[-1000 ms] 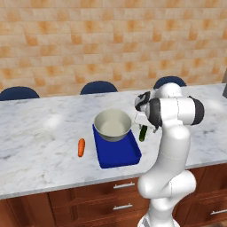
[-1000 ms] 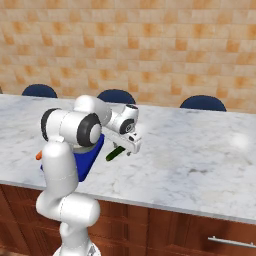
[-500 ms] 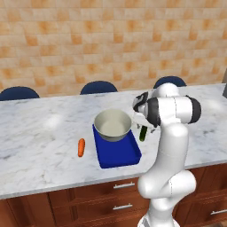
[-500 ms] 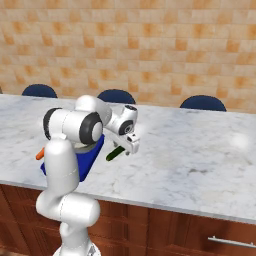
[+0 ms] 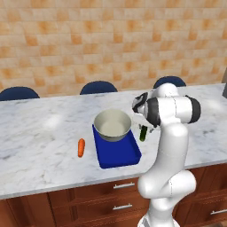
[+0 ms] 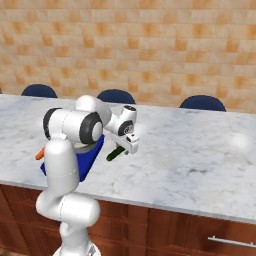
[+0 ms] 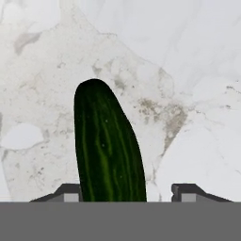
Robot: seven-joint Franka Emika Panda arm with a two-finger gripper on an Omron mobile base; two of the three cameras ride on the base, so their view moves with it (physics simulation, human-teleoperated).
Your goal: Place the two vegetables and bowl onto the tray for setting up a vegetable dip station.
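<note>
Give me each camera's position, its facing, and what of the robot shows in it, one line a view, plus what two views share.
Left base view: behind-left, facing the marble counter; white arm at lower right.
Right base view: behind-right, facing the same counter; arm at lower left, gripper over the cucumber.
Hand view: on the hand, looking down; dark fingertips.
Shared: small dark green cucumber, flat deep-blue tray.

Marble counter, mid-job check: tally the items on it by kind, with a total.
Vegetables: 2, a small orange carrot and a short dark green cucumber
Bowls: 1, a round pale grey-beige bowl sitting on the tray
Trays: 1, a flat rectangular deep-blue tray
Total: 4
</note>
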